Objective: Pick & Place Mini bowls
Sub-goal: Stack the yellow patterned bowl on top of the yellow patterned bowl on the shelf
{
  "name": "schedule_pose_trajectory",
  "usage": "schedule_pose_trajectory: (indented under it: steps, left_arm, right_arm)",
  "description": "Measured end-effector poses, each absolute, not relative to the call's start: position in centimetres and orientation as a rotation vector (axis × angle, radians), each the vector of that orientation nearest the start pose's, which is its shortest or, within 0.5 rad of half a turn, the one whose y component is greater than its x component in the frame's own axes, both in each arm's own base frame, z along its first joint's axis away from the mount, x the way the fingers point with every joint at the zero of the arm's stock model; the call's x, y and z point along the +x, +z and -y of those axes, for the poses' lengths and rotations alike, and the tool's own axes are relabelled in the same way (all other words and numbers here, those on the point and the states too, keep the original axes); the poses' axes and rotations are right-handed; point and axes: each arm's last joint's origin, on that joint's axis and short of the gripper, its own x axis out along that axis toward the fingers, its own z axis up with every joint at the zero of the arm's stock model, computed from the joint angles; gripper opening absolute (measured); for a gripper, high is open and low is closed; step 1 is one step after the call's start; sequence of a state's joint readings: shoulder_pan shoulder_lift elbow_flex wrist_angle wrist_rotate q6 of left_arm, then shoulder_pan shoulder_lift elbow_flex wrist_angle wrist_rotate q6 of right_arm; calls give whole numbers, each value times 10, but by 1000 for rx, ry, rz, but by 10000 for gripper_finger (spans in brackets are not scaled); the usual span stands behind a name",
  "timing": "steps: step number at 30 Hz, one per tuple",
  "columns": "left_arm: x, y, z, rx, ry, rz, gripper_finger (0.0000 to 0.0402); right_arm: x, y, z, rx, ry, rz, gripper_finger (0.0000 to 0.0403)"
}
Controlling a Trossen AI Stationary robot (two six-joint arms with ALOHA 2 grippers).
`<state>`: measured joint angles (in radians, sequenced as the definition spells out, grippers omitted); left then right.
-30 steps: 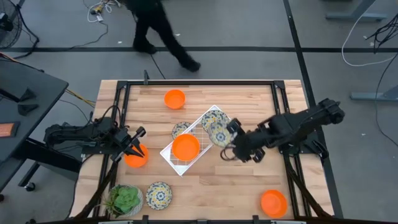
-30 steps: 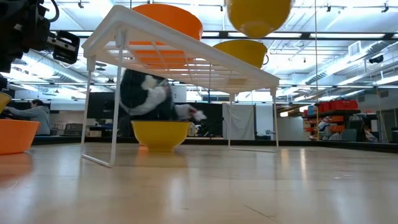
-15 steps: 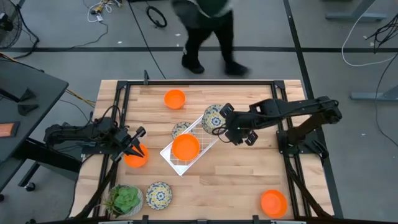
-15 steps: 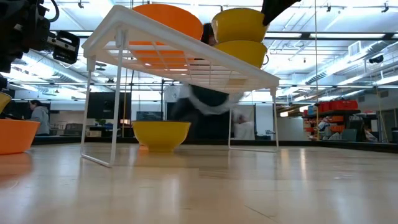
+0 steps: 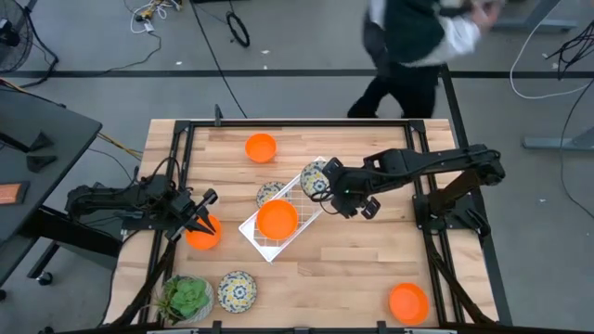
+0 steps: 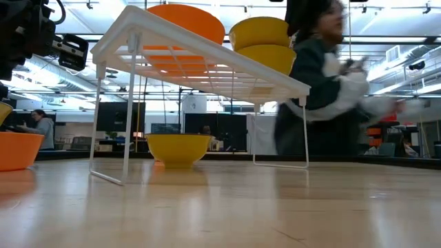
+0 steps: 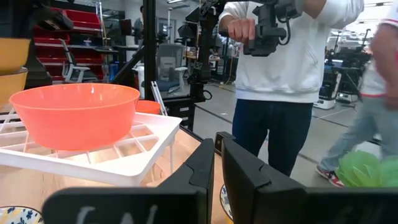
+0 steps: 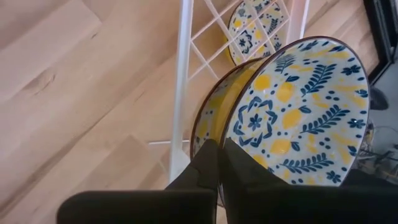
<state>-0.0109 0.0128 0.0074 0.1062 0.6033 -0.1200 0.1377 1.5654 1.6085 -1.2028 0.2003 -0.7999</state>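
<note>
Your left claw hangs at the desk's left edge, fingers nearly together and holding nothing, just above an orange bowl. On the white rack at mid-desk sits another orange bowl, with a patterned bowl lying under the rack. Your right claw is clamped on the rim of a floral bowl, nested in a second floral bowl at the rack's far end.
</note>
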Motion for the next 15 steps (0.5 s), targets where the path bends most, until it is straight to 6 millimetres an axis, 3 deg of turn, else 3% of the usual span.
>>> schedule_pose_trajectory:
  steps: [8,15]
  left_arm:
    - [92,175,17,-86,-619,61,37]
    - [92,175,17,-86,-619,61,37]
  right_arm:
    - [299,346,-30,-882,389,-1129,0]
    - [300,332,-31,-885,406,-1161,0]
